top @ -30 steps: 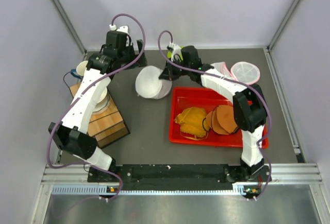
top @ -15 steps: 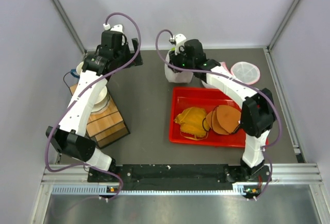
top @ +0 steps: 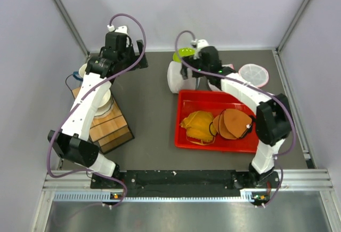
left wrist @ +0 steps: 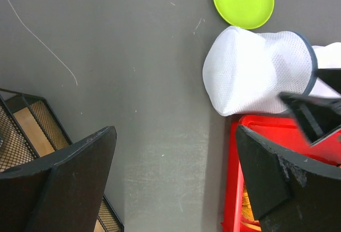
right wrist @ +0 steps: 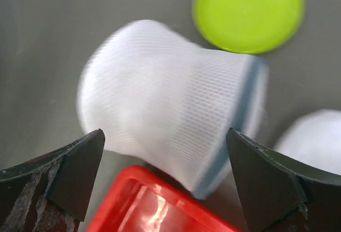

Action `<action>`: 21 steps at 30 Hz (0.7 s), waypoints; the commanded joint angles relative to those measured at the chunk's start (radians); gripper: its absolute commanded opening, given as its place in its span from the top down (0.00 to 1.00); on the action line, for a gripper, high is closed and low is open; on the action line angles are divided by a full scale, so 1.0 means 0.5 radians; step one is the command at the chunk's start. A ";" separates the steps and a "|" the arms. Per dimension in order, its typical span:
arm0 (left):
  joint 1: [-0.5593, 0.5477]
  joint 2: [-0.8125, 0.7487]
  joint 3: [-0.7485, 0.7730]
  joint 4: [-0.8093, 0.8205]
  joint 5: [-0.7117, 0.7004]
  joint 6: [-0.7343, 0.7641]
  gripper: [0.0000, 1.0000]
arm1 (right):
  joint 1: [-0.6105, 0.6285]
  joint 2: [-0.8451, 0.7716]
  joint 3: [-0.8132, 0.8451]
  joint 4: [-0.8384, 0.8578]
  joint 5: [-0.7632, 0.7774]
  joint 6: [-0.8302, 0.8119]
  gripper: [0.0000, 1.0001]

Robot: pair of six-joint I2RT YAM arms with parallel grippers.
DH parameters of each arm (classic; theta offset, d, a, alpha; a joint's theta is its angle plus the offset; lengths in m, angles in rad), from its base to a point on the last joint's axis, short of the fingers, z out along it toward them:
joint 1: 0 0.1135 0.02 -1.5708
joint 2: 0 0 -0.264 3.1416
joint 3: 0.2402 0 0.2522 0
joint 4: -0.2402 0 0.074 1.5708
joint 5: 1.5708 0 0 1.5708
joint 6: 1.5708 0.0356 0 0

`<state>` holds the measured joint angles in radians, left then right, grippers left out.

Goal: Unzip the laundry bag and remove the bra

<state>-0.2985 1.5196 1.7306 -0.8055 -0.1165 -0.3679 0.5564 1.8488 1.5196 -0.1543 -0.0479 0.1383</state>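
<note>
Holding: nothing. My right jaws stand spread wide above the laundry bag (right wrist: 170, 120), with no cloth between them.
Left jaws: equally wide apart and empty, up over bare counter (left wrist: 133, 82) toward 11 o'clock of the scene.
Laundry bag: white mesh with blue trim at one end, lying on its side on the counter at 11 o'clock from the red tray (top: 192, 100). The trimmed end meets the tray's far corner; touching or just overhanging, I cannot tell which.
Zip: not readable, as the right wrist view is blurred.
Bra: the brown bra (top: 232, 122) lies in the tray, cups showing, at 3 o'clock from a crumpled orange garment (top: 198, 125); the two touch.
Green plate (top: 183, 54): at 12 o'clock from the bag, just beside it.
Wooden crate (top: 109, 125): at 9 o'clock, well apart from the tray.
</note>
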 commanded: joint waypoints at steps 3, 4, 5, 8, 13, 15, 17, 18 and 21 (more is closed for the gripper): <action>0.008 0.016 -0.037 0.120 0.067 -0.010 0.01 | -0.253 -0.326 -0.345 0.349 0.231 0.419 0.01; 0.008 0.016 -0.043 0.117 0.070 -0.007 0.01 | -0.260 -0.326 -0.385 0.342 0.228 0.447 0.01; 0.008 0.010 -0.046 0.120 0.074 -0.010 0.01 | -0.275 -0.320 -0.407 0.339 0.194 0.469 0.01; 0.008 -0.002 -0.074 0.123 0.083 -0.019 0.01 | -0.312 -0.283 -0.441 0.345 0.044 0.567 0.02; 0.008 -0.011 -0.114 0.138 0.147 -0.056 0.01 | -0.312 -0.170 -0.435 0.499 -0.177 0.647 0.20; 0.002 -0.008 -0.135 0.151 0.196 -0.080 0.01 | -0.312 -0.108 -0.389 0.514 -0.269 0.668 0.44; -0.004 -0.005 -0.135 0.157 0.218 -0.086 0.01 | -0.309 -0.041 -0.300 0.520 -0.379 0.668 0.72; -0.004 -0.002 -0.135 0.160 0.221 -0.089 0.01 | -0.300 -0.025 -0.269 0.511 -0.392 0.644 0.80; -0.007 -0.008 -0.139 0.157 0.206 -0.086 0.01 | -0.242 -0.001 -0.082 0.334 -0.359 0.458 1.00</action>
<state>-0.3000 1.5299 1.6691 -0.7769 -0.0322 -0.3962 0.4000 1.8359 1.3460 0.0349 -0.1806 0.4438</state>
